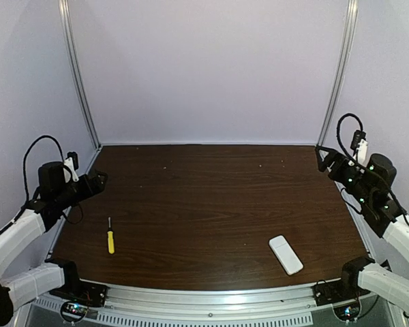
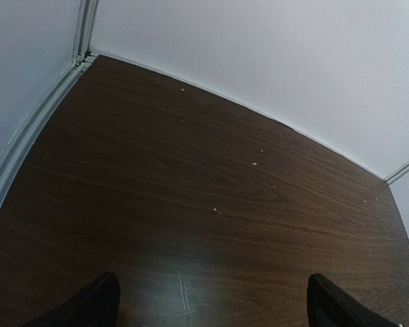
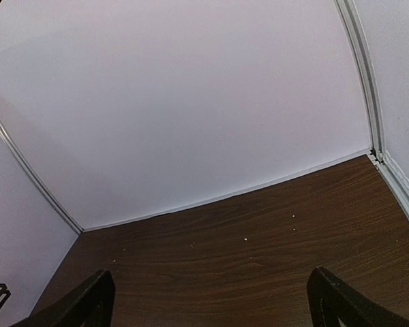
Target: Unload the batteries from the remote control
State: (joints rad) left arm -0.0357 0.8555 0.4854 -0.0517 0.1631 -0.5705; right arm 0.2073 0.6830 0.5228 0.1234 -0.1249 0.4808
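Note:
The remote control, a small flat white bar, lies on the dark wooden table near its front right. No batteries show in any view. My left gripper hovers over the table's left edge, far from the remote, and in its wrist view the left gripper stands open over bare wood. At the right edge my right gripper is raised, well behind the remote. In the right wrist view the right gripper is open too, with nothing between its fingers.
A yellow-handled screwdriver lies at the front left of the table. White walls with metal corner rails close in the back and sides. A metal rail runs along the front edge.

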